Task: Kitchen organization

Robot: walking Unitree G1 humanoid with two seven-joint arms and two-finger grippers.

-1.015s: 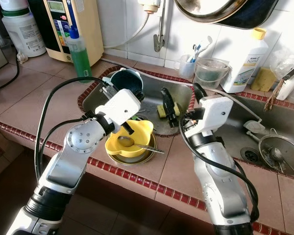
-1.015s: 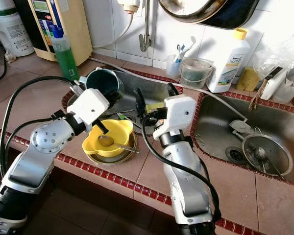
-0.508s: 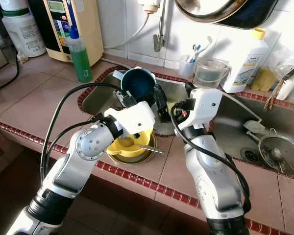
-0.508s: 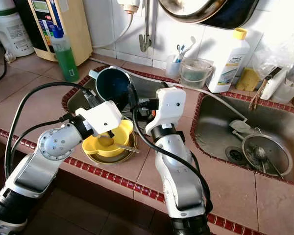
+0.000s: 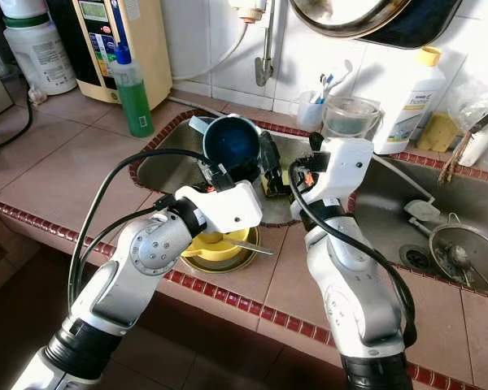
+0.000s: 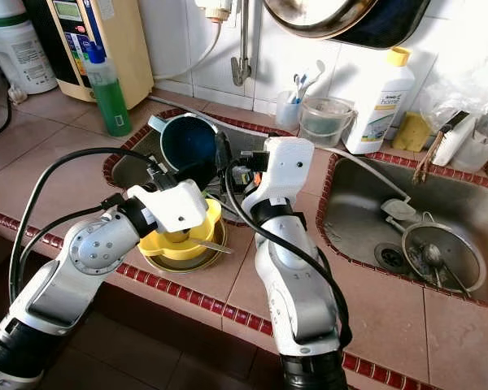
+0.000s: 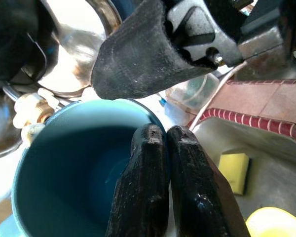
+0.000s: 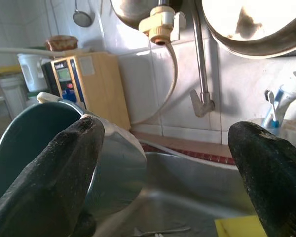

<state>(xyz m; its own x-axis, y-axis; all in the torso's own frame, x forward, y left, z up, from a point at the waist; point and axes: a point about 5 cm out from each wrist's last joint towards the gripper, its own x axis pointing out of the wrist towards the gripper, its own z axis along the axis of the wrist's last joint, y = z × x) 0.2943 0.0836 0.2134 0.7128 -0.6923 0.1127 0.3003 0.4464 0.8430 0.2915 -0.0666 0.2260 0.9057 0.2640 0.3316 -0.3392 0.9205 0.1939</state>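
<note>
Pinching teal mug [image 5: 230, 145] rim, left tool [image 7: 170, 148]; right tool [image 8: 163, 163] spread beside; sponge [image 7: 235, 170] near.

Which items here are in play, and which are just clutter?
In play:
- teal mug, gripped at its rim by the left gripper
- right gripper, open beside the mug
- yellow bowl with spoon

Clutter:
- green soap bottle
- white detergent bottle
- sponge
- toothbrush cup
</note>
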